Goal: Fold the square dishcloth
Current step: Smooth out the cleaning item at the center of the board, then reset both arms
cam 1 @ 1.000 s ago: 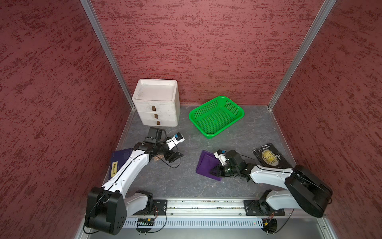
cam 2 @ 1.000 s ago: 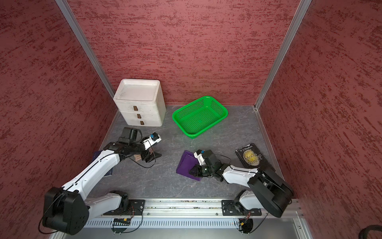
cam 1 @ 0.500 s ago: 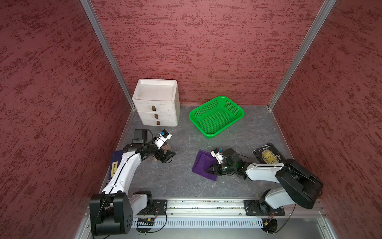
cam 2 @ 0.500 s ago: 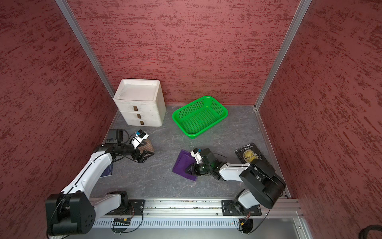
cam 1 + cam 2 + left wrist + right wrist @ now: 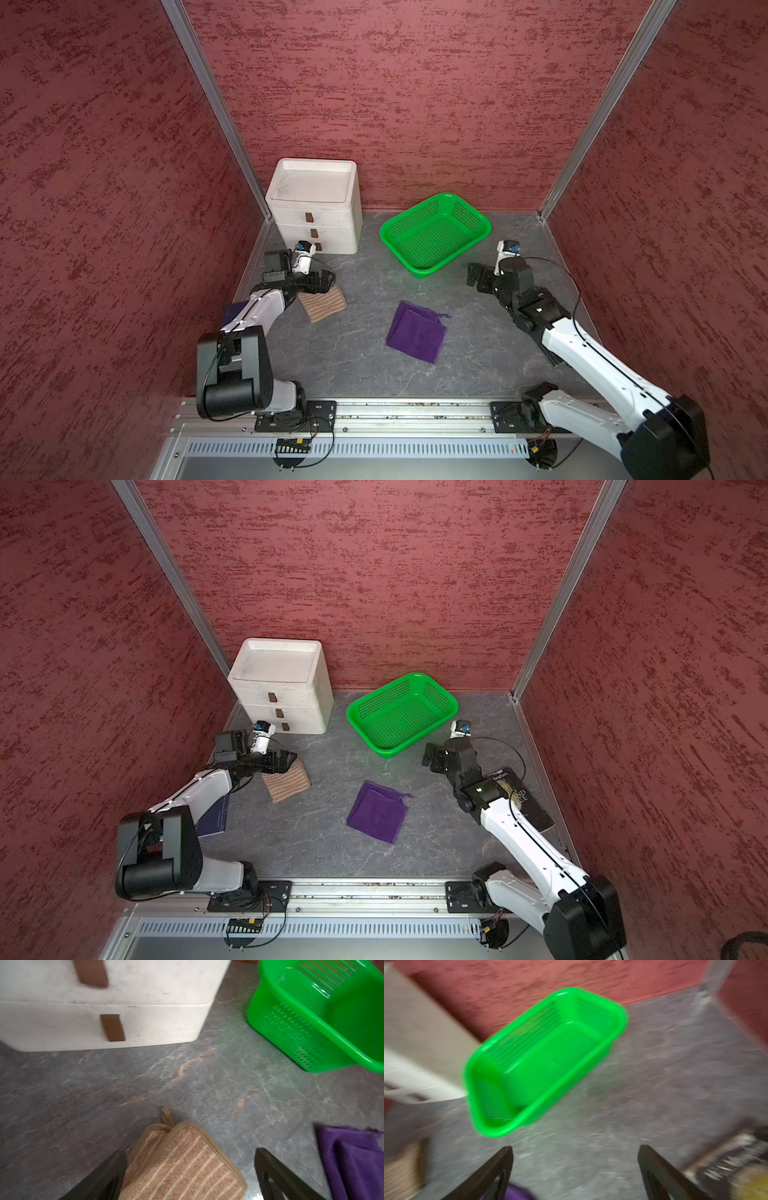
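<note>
While the right gripper (image 5: 476, 276) hangs wide open and empty beside the green basket (image 5: 435, 233), well clear of the purple dishcloth (image 5: 417, 336) lying folded mid-table, the fold looks finished and only parking the arms remains. The left gripper (image 5: 326, 279), likewise open, hovers at the edge of a striped brown cloth (image 5: 323, 304). A second ago the right jaws were shut on the purple dishcloth's raised flap.

Red textured walls (image 5: 415, 104) on three sides, aluminium posts (image 5: 216, 104) at the back corners. Grey marbled floor (image 5: 353, 374) under my left pincer (image 5: 328, 277); white drawer unit (image 5: 316, 208) just beyond it, against the back wall.
</note>
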Robot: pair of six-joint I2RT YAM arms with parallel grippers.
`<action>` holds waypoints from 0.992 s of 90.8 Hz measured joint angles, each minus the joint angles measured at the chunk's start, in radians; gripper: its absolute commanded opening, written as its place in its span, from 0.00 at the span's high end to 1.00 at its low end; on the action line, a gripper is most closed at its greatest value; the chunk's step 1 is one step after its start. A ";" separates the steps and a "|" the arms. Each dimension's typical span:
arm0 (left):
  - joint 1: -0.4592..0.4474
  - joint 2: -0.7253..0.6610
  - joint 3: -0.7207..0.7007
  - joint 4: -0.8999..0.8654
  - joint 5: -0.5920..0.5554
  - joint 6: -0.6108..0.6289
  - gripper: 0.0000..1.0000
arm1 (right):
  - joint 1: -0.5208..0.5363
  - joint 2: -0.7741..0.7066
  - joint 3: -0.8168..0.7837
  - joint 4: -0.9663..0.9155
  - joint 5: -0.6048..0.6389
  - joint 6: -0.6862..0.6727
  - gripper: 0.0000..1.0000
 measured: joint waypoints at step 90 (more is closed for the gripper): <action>-0.143 0.107 -0.378 1.087 -0.272 -0.105 0.00 | -0.257 0.564 -0.413 1.310 -0.079 -0.404 0.02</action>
